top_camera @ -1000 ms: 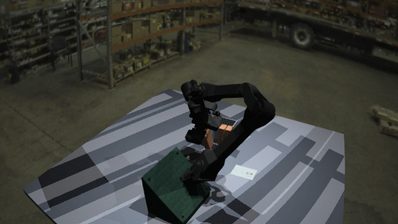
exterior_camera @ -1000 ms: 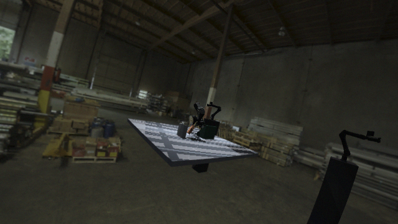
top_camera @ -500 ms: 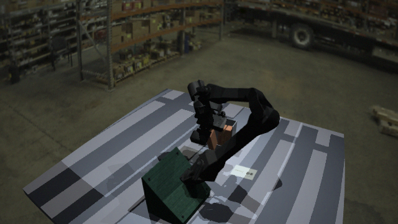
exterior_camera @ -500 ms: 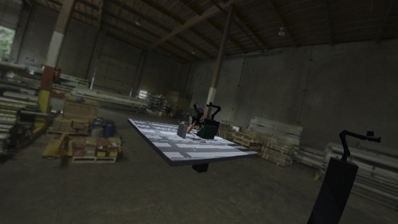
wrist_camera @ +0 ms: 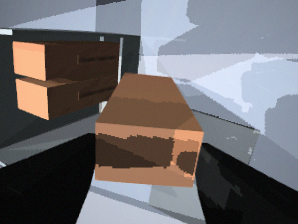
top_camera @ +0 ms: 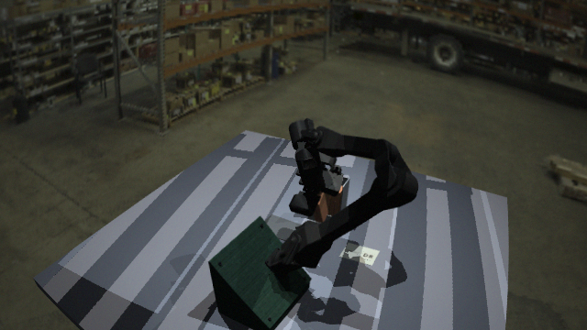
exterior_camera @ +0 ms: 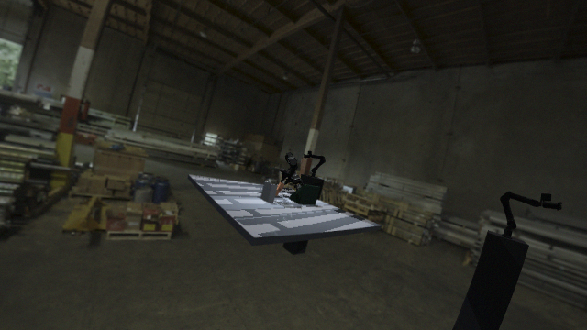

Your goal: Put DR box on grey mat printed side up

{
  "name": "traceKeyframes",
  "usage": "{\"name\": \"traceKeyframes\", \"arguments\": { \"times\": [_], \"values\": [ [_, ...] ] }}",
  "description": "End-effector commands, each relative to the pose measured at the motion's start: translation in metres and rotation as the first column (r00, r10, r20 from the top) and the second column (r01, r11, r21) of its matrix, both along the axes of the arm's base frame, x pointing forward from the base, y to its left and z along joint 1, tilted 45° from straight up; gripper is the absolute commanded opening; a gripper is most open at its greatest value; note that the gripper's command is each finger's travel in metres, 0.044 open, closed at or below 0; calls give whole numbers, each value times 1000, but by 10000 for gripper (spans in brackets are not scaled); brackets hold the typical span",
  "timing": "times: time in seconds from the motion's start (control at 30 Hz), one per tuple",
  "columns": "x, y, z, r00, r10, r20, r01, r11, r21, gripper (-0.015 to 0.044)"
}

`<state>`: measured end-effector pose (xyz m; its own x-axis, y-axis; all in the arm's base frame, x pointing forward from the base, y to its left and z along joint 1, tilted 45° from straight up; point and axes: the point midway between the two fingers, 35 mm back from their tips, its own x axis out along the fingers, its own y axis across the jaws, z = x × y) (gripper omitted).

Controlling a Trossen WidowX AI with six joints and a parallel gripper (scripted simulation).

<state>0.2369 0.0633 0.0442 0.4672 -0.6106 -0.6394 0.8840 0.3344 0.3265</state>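
My gripper (wrist_camera: pixel 147 148) (top_camera: pixel 318 196) is shut on an orange-brown box (wrist_camera: pixel 146 107) (top_camera: pixel 322 207) (exterior_camera: pixel 279 189), one finger on each side. No letters show on the box's visible faces, so its code cannot be read. Two similar boxes (wrist_camera: pixel 30 61) (wrist_camera: pixel 33 99) stand side by side in the dark bin (wrist_camera: pixel 131 60) (exterior_camera: pixel 269 191), left of the held box in the wrist view. The grey mat (wrist_camera: pixel 231 139) (top_camera: pixel 281 225) shows partly, below and beside the held box. Whether the box touches it cannot be told.
A pale card (top_camera: pixel 374 258) printed DR lies on the striped table (top_camera: pixel 436 229). A green box-shaped block (top_camera: pixel 252 266) stands at the arm's base. The arm reaches over the table and hides part of the bin in the top view.
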Motion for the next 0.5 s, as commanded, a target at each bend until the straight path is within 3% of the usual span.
{"name": "traceKeyframes", "arguments": {
  "times": [0.0, 0.47],
  "values": [
    [0, -5, 5, 1000, 2, 3, -2, 1000, -5, 158],
    [-1, -22, 20, 1000, 2, 5, -2, 1000, -9, 158]
  ]
}}
